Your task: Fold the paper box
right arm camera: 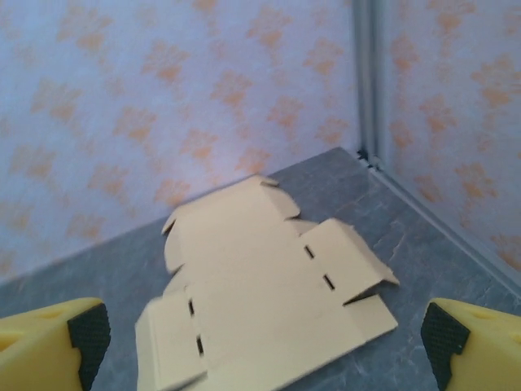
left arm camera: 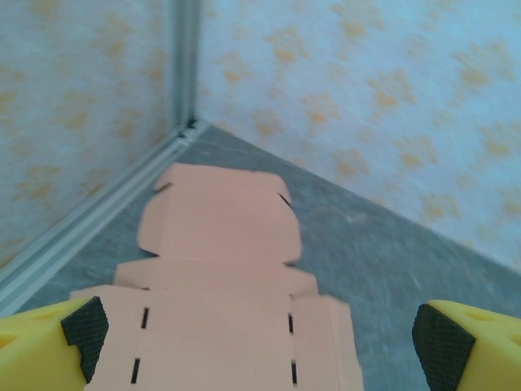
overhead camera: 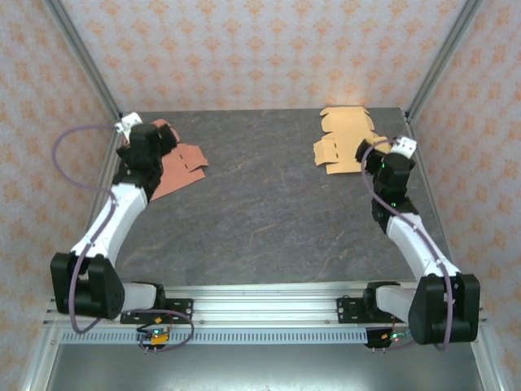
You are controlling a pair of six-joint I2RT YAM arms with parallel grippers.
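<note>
The left tool (left arm camera: pixel 260 346) and right tool (right arm camera: pixel 260 346), both wide open and empty, hang over the flat pink blank (left arm camera: pixel 228 277) and tan blank (right arm camera: pixel 260 285) respectively, apparently aligned for first grasps.

Left arm: I see my white-and-black left arm (overhead camera: pixel 114 220) stretched from its base toward the far left corner, elbow bent outward.
Left gripper: my yellow two-finger left gripper (left arm camera: pixel 260 346) has its jaws spread wide, with its black ribbed pads (left arm camera: pixel 85 326) at the frame edges.
Right arm: my white-and-black right arm (overhead camera: pixel 411 240) reaches toward the far right corner.
Right gripper: my yellow two-finger right gripper (right arm camera: pixel 264 342) is equally wide apart.
</note>
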